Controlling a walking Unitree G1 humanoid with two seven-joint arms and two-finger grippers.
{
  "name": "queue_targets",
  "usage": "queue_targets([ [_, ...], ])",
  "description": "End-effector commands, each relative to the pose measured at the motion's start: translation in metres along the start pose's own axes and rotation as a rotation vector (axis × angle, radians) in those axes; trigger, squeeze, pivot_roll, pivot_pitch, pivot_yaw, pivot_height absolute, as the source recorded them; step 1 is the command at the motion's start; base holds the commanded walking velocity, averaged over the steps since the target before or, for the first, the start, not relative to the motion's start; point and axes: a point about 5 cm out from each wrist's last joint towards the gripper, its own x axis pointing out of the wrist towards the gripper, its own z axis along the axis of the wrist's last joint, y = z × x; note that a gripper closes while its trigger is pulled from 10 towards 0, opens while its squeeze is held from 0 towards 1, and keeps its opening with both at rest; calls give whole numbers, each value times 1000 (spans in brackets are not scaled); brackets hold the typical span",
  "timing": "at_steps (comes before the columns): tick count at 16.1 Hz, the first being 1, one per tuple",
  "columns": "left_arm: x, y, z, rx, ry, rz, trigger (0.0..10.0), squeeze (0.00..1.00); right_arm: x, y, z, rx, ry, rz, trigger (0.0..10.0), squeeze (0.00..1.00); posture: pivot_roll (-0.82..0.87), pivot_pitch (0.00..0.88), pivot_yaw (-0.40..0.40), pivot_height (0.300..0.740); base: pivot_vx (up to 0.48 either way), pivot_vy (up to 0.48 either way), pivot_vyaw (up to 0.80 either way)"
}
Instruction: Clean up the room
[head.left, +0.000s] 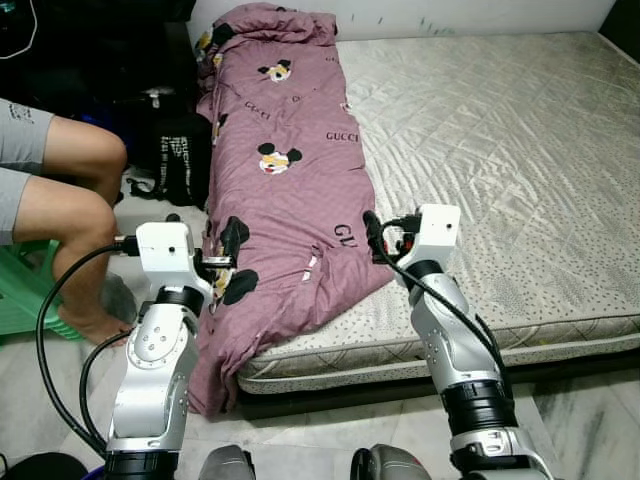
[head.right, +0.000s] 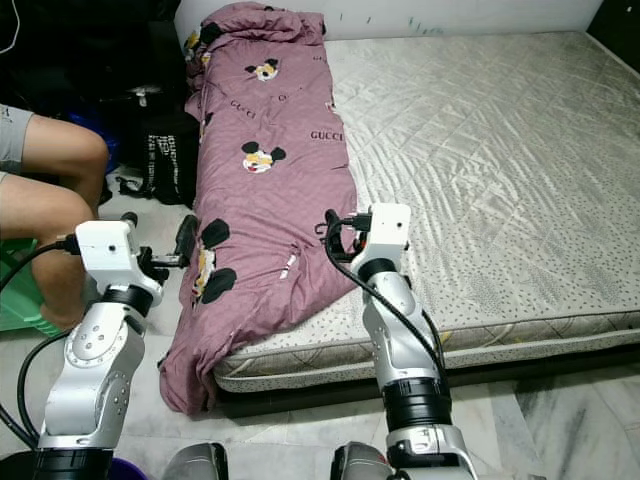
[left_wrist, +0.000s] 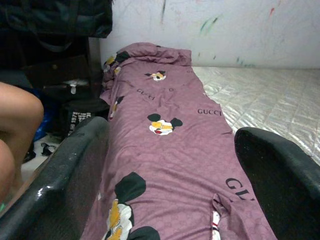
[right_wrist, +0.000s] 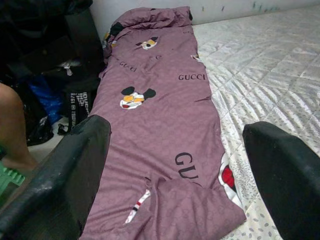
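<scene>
Nearest the camera, both silver arms are raised at the foot of the bed. The left gripper (head.left: 232, 240) is held over the hanging near corner of the blanket (head.left: 285, 170), its black fingers (left_wrist: 65, 175) spread wide with nothing between them. The right gripper (head.left: 372, 235) is held above the blanket's near right edge, its fingers (right_wrist: 285, 170) likewise spread wide and empty.

The blanket is a soft mauve fabric printed with cartoon mouse heads and lettering. It is folded into a long narrow strip along the left side of the mattress (head.left: 500, 150), its long axis running from the foot toward the white wall (left_wrist: 210, 30). The near end droops over the mattress edge toward the pale floor (head.left: 300, 440); the far end is bunched in rumpled folds by the wall.

The mattress is covered in pale, quilted, slightly glossy cloth. To the left, a seated person's bare legs (head.left: 70, 190) and a green stool (head.left: 25, 290) are seen, with a black bag (head.left: 180, 155) beyond.
</scene>
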Motion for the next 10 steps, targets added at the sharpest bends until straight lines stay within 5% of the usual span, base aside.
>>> queue_targets([
  [1, 0, 1, 3, -5, -4, 10, 10000, 0, -1, 0, 4, 5, -15, 8, 10000, 0, -39, 104, -20, 695, 0, 0, 0],
  [10, 1, 2, 2, -18, 3, 22, 10000, 0, -1, 0, 6, 4, -12, 15, 10000, 0, -41, 109, -22, 600, 0, 0, 0],
])
